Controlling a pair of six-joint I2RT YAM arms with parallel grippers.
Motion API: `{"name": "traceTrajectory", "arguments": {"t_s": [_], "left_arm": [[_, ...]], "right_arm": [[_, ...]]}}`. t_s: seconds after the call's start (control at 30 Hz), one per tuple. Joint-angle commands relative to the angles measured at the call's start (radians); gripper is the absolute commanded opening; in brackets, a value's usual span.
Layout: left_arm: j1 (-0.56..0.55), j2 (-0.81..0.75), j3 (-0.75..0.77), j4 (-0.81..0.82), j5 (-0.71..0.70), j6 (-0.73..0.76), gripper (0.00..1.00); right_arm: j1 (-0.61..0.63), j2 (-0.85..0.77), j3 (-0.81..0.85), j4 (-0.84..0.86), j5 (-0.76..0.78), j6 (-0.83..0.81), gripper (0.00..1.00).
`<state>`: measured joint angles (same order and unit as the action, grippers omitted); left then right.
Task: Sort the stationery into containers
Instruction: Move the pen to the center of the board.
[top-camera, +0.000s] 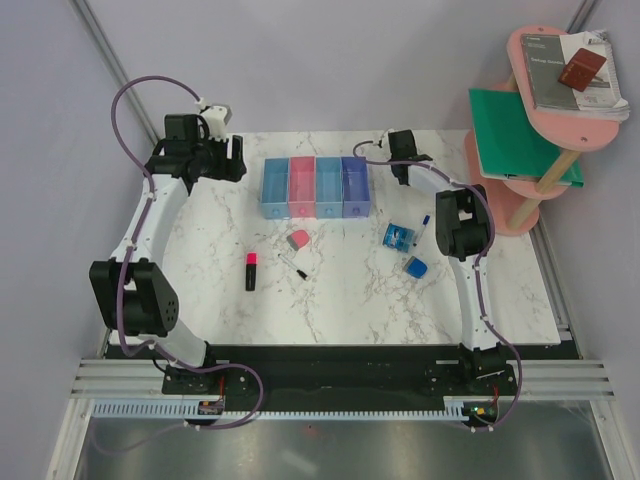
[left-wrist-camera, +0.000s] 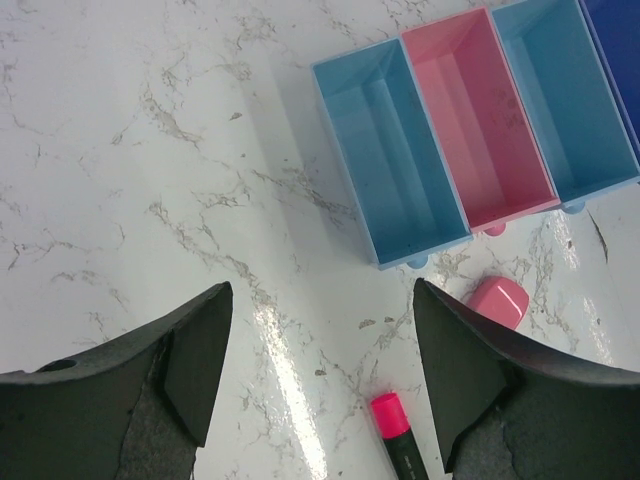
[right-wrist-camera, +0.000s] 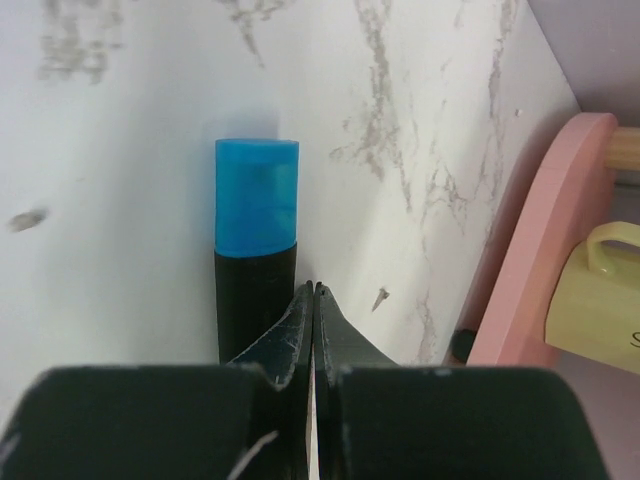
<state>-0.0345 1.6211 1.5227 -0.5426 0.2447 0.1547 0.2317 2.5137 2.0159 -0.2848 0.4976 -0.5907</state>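
The four joined bins (top-camera: 315, 187) stand at the back middle, all empty; the left wrist view shows the light blue (left-wrist-camera: 395, 170) and pink (left-wrist-camera: 480, 120) ones. On the table lie a pink-grey eraser (top-camera: 297, 240), a pink-tipped black marker (top-camera: 251, 270), a thin black pen (top-camera: 293, 266), two blue blocks (top-camera: 398, 237) and a blue-capped white marker (top-camera: 424, 224). My left gripper (top-camera: 238, 160) is open and empty, above bare table to the left of the bins. My right gripper (right-wrist-camera: 315, 288) is shut, beside a blue-capped dark marker (right-wrist-camera: 257, 215) without holding it.
A pink round shelf (top-camera: 560, 110) with books (top-camera: 575, 70) and a green folder (top-camera: 515, 135) stands at the back right. Its base (right-wrist-camera: 540, 230) and a yellow mug (right-wrist-camera: 600, 300) are close to the right of my right gripper.
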Motion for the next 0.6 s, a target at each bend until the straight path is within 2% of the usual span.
{"name": "traceTrajectory", "arguments": {"t_s": [0.0, 0.17, 0.37, 0.4, 0.43, 0.5, 0.57], "left_arm": [[0.005, -0.064, -0.001, 0.021, 0.004, 0.020, 0.79], [0.005, -0.087, -0.010, -0.002, 0.004, 0.020, 0.80], [0.005, -0.133, -0.059, -0.011, -0.016, 0.036, 0.80], [0.005, -0.138, -0.074, -0.011, -0.018, 0.034, 0.80], [0.004, -0.145, -0.081, -0.010, -0.019, 0.032, 0.80], [0.005, -0.164, -0.097, -0.010, -0.024, 0.034, 0.80], [0.005, -0.179, -0.107, -0.011, -0.027, 0.031, 0.80]], "right_arm": [[0.057, -0.023, -0.077, -0.126, -0.148, 0.083, 0.00], [0.090, -0.052, -0.094, -0.146, -0.180, 0.120, 0.00], [0.103, -0.078, -0.103, -0.155, -0.149, 0.143, 0.00], [0.101, -0.082, -0.098, -0.157, -0.145, 0.141, 0.03], [0.101, -0.096, -0.097, -0.165, -0.145, 0.140, 0.13], [0.101, -0.111, -0.088, -0.177, -0.137, 0.137, 0.23], [0.097, -0.131, -0.077, -0.192, -0.130, 0.144, 0.38]]}}
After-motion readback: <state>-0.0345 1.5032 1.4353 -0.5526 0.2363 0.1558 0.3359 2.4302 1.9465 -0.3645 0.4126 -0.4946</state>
